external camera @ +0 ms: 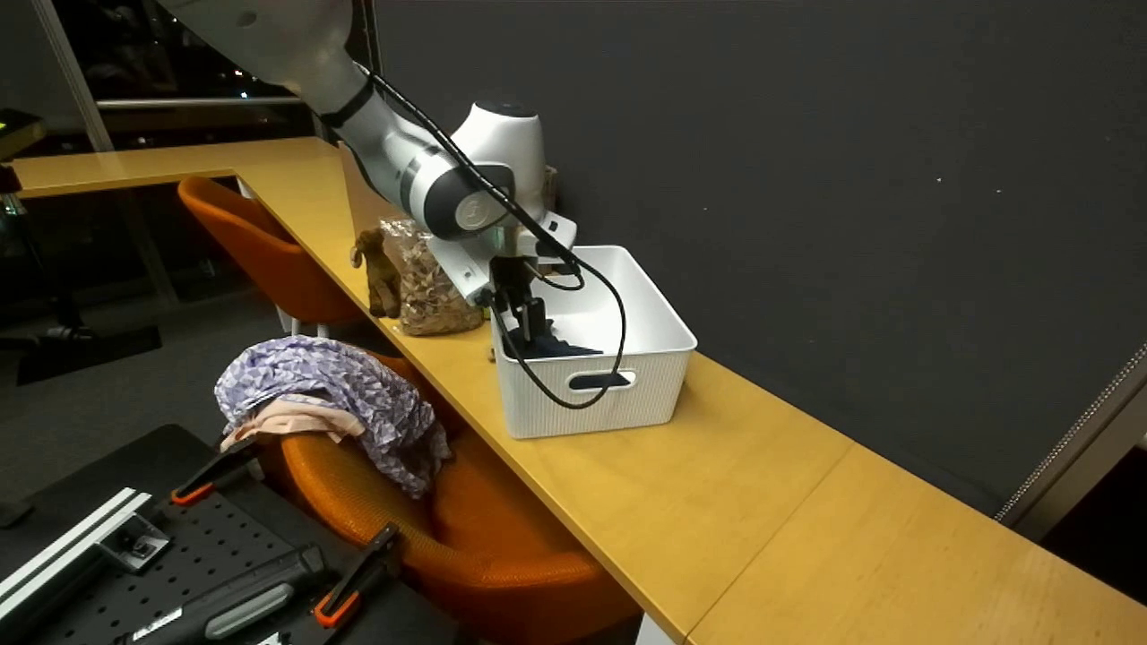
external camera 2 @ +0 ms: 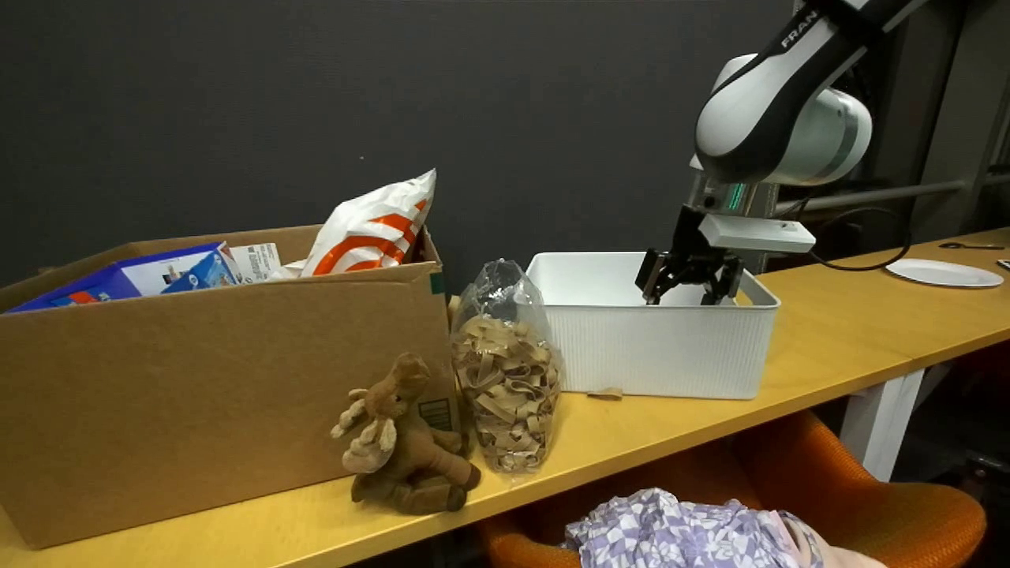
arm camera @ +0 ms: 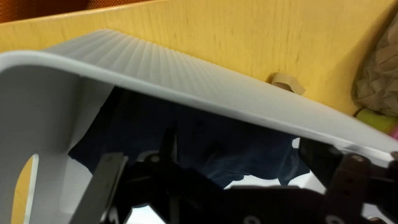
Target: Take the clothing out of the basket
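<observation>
The white ribbed basket [external camera: 547, 399] stands on the wooden table, and it also shows in an exterior view [external camera 2: 655, 351] and in the wrist view [arm camera: 149, 77]. A dark navy piece of clothing [external camera: 566, 348] lies inside it. In the wrist view the clothing [arm camera: 133, 124] lies spread along the wall nearest the table's front edge; in an exterior view the wall hides it. My gripper [external camera 2: 685, 292] points down into the basket with its fingers apart. In the wrist view the gripper [arm camera: 241, 143] straddles part of the clothing, one finger close to the rim. Whether the fingertips touch the cloth is unclear.
A clear bag of paper strips [external camera 2: 509, 394], a plush moose [external camera 2: 414, 465] and a cardboard box [external camera 2: 213, 410] stand beside the basket. A white plate [external camera 2: 944, 273] lies beyond it. Purple patterned cloth [external camera: 332, 385] hangs on an orange chair [external camera: 520, 573]. A dark wall [external camera: 762, 179] rises behind.
</observation>
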You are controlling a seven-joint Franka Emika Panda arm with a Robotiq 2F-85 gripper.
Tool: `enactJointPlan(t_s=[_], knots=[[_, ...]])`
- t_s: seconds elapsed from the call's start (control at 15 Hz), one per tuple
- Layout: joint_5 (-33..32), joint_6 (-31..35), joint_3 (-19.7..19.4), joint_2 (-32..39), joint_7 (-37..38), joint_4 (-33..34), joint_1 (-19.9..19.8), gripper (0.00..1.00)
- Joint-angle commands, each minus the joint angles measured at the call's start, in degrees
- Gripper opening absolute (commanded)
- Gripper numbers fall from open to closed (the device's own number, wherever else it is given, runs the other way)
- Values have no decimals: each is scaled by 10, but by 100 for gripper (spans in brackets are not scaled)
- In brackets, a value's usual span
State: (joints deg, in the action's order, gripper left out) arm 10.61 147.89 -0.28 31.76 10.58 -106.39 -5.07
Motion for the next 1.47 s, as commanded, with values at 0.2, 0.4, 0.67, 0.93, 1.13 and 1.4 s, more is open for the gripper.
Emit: enactJointPlan(t_s=[0.2, 0.4, 0.67, 0.93, 1.13, 1.4], knots=[[0, 21, -8, -23, -32, -10, -8, 100], [11, 45, -2, -4, -63, 12, -27, 100], [7, 45, -2, 38, -82, 43, -43, 100], [-5, 44, -4, 89, -102, 79, -48, 100], [-13, 37, -8, 126, -106, 110, -45, 100], [-12, 28, -7, 159, -111, 143, -48, 78]])
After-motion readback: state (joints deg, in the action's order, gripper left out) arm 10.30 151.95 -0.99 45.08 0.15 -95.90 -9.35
